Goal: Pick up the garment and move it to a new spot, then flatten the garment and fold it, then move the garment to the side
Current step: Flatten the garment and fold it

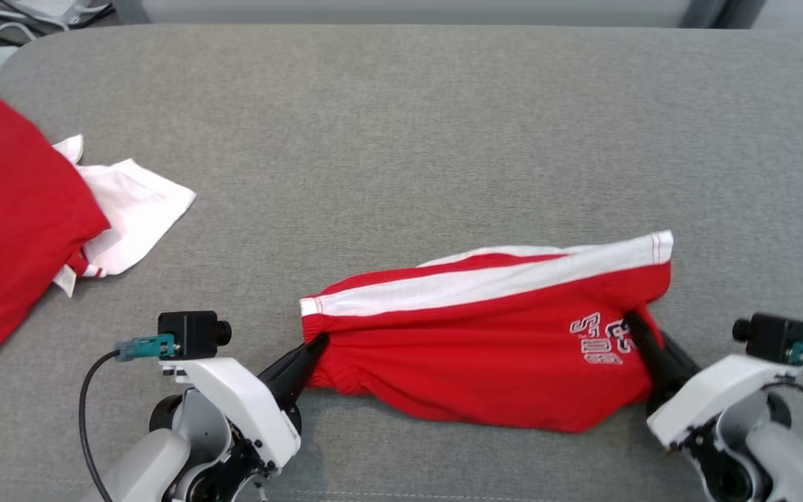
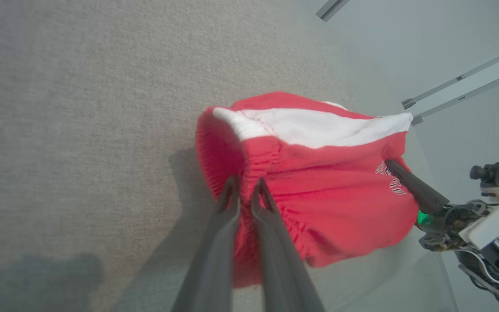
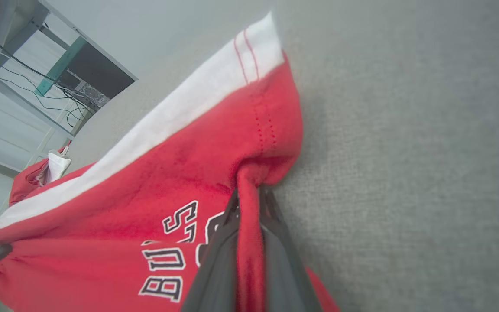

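Red garment (image 1: 485,348), lying left-right, waistband (image 1: 319,333) left

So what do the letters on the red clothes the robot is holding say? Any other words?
"BU" and "S": outlined letters on the red garment; the letters between are lost in a fold.
Next mark beside them: cut off by the right pincer, unreadable.
On the pile of clothes at the left: no words visible.

Shorts (image 1: 485,348): soft red knit cloth, matt, with a white cloth band (waistband ribbed and puckered). Table cover (image 1: 401,125): grey woven fabric, matt, slightly coarse. Fingers (image 2: 215,251): dark, smooth, dull sheen. Wrist shell (image 1: 234,397): white plastic, smooth, faintly glossy. Spare clothes (image 1: 18,209): red and white cloth, matt.
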Robot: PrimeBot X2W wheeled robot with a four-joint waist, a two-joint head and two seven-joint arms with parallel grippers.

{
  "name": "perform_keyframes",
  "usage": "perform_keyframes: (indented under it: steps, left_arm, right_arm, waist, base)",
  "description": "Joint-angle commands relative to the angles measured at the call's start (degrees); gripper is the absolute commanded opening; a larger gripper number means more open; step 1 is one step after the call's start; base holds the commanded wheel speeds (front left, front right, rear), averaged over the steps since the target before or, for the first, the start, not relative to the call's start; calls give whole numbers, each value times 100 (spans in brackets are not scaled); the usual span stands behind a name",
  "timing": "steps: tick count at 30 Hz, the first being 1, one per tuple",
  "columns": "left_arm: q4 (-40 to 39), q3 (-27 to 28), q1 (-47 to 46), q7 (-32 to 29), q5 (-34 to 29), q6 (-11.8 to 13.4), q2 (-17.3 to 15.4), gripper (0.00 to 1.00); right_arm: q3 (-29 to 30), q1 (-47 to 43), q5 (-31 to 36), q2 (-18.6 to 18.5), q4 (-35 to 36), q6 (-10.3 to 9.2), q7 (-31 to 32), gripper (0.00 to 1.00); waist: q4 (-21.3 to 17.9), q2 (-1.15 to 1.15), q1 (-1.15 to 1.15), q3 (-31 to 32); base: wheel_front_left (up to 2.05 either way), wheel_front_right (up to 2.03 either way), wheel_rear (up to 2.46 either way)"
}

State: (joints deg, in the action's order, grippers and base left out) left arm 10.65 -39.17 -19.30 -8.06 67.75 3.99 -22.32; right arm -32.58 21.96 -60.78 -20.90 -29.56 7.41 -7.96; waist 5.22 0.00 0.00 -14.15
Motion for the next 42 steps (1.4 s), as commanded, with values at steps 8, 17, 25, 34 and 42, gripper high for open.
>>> perform_keyframes:
  steps: [8, 17, 25, 34, 42]
  left_arm:
    - [-108, 341, 29, -78, 97, 259, -308, 0]
    - [202, 396, 5, 314, -111, 393, -216, 100]
    - [-286, 615, 186, 1429, -974, 1126, -496, 100]
    - [-1213, 1058, 434, 2273, -2332, 1995, -898, 100]
    - [-1769, 1707, 1429, 2304, -3273, 2229, -796, 100]
  right_arm:
    - [530, -492, 887, 501, 228, 8, -27, 0]
    - [1099, -708, 1404, 832, 376, 8, 56, 100]
    - [2028, -1003, 2145, 707, 840, 8, -359, 100]
    - [2868, -1213, 3926, 844, 1452, 8, -695, 100]
    - [3150, -1824, 4670, 1030, 2374, 8, -702, 100]
  waist:
    - [-314, 0, 0, 80]
    - [-322, 0, 0, 148]
    - [-299, 0, 0, 348]
    - [-288, 0, 0, 730]
    - [-293, 0, 0, 1032]
  base:
    - [0, 0, 0]
    - [0, 0, 0]
    - [0, 0, 0]
    - [0, 0, 0]
    - [0, 0, 0]
